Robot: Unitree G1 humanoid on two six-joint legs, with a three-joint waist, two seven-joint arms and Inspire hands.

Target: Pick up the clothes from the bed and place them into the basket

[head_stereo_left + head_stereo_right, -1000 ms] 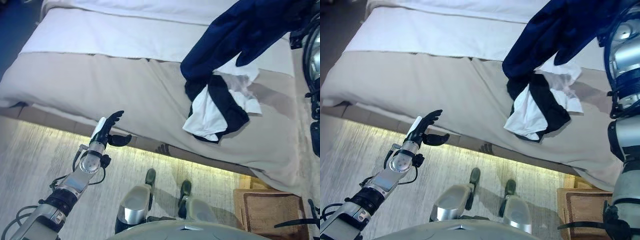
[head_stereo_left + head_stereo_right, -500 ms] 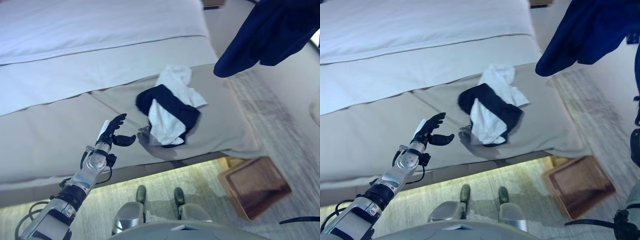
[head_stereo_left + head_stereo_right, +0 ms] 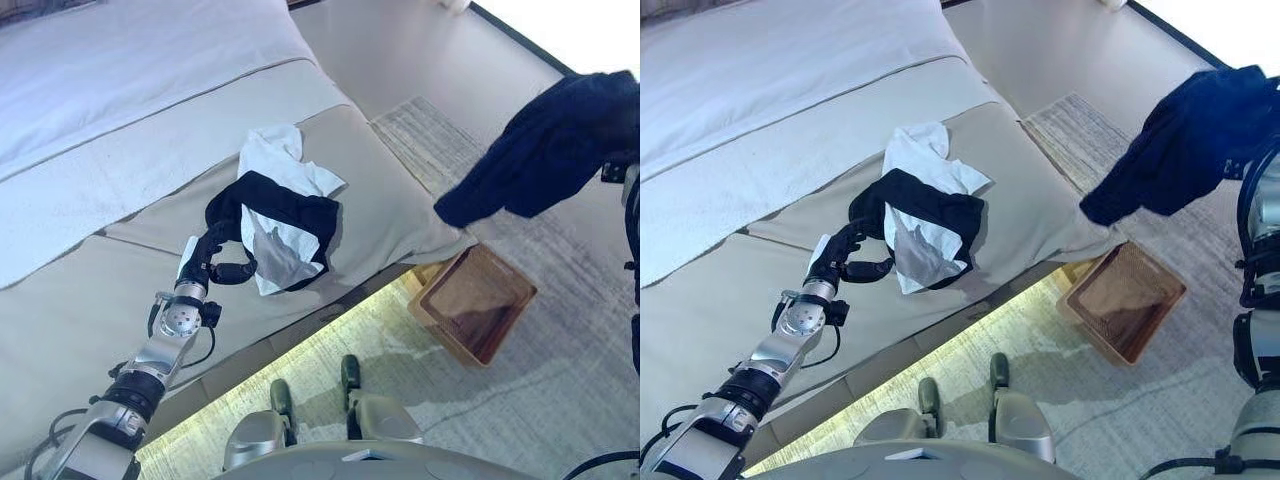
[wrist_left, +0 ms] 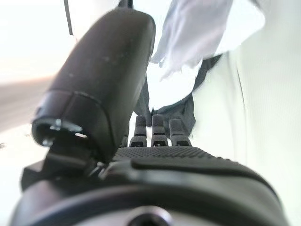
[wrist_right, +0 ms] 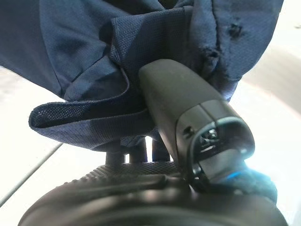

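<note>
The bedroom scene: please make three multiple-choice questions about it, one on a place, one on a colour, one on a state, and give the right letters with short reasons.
1. Where is the basket?
A. on the bed
B. on the floor by the bed's corner
C. in the left hand

2. What colour is the garment that the right hand holds?
A. dark blue
B. red
C. yellow

3. How is the left hand?
A. open, beside the black and white clothes
B. shut on the basket
C. carrying a garment in the air

Answers: 1 B, it stands on the floor below the bed corner. 2 A, the cloth shows navy. 3 A, its fingers are relaxed and hold nothing.
</note>
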